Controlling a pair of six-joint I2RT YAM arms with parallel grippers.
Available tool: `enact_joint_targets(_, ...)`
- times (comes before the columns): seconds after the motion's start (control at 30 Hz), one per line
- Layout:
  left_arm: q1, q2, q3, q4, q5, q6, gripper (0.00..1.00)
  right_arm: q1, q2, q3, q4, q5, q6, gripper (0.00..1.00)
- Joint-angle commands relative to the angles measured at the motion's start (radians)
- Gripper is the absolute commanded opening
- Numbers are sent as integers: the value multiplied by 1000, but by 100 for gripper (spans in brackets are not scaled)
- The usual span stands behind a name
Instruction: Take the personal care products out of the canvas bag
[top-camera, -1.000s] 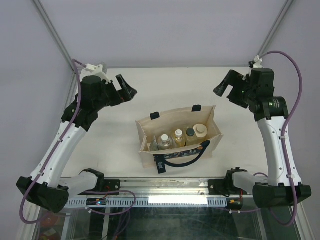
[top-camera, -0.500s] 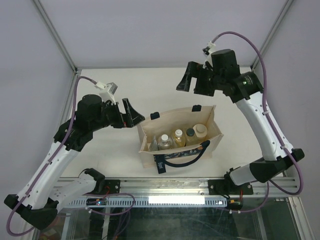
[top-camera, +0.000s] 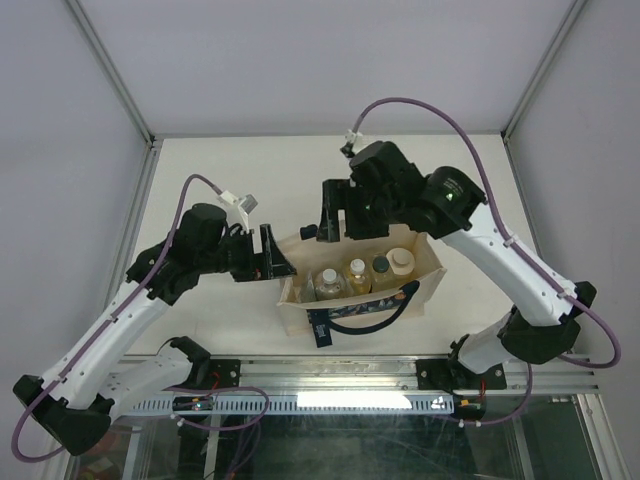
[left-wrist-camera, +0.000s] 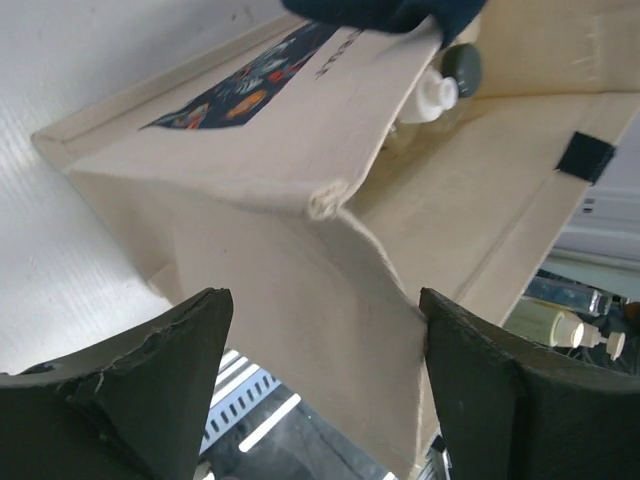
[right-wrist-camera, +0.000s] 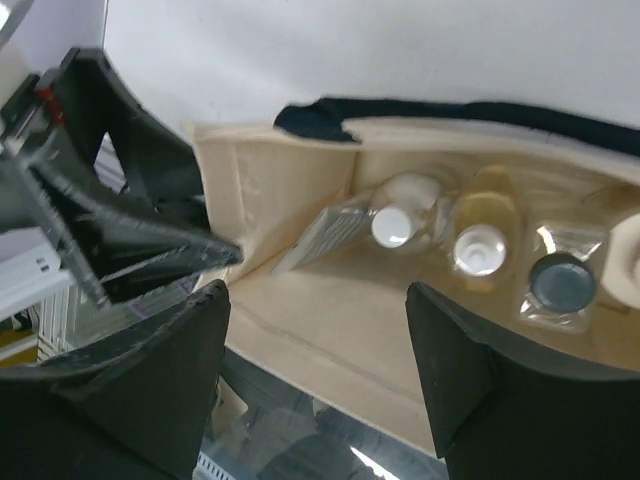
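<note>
The canvas bag (top-camera: 300, 318) stands open at the table's middle front. Inside are a silvery tube (top-camera: 309, 290), a clear white-capped bottle (top-camera: 328, 283), a yellowish bottle (top-camera: 356, 272), a dark-capped bottle (top-camera: 381, 268) and a tan-capped bottle (top-camera: 401, 260). My left gripper (top-camera: 275, 256) is open at the bag's left end; its wrist view shows the folded end wall (left-wrist-camera: 300, 230) between the jaws. My right gripper (top-camera: 335, 215) is open above the bag's far left corner. Its wrist view shows the tube (right-wrist-camera: 325, 235), white cap (right-wrist-camera: 392, 226), yellowish bottle (right-wrist-camera: 480, 248) and dark cap (right-wrist-camera: 562, 283) below.
A dark navy handle (top-camera: 385, 310) hangs over the bag's near wall, the other (right-wrist-camera: 420, 115) lies along the far side. The metal rail (top-camera: 330, 395) runs along the table's near edge. The left gripper's fingers (right-wrist-camera: 120, 240) show in the right wrist view.
Both arms have swung inward and toward the bag from the table's far corners. The left gripper now reaches the bag's left end, the right gripper hovers over the bag's far left corner.
</note>
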Motion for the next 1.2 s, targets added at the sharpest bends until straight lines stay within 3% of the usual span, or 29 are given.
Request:
enact_joint_targets(0.0,-7,-38,-35,-8,29,-48,74,115,-7,-55,28,92,123,71)
enact_joint_targets(0.13,-7,-57,-71,-12,45,-85,61,180,9,-146,82,145,241,60)
enact_joint_targets(0.4,-7,-116,-134,-4,46,-144,51,264,100,-204,115,261,404,57)
enact_joint_targets(0.5,-7,-126,-140,-4,38,-153,41,285,153,-191,83,305,442,56)
enact_joint_targets(0.67,-7,-148,-194,25,63,-174,29,305,210,-169,38,359,517,43)
enact_joint_targets(1.17,-7,-152,-204,49,79,-190,24,323,342,-146,-45,390,672,41)
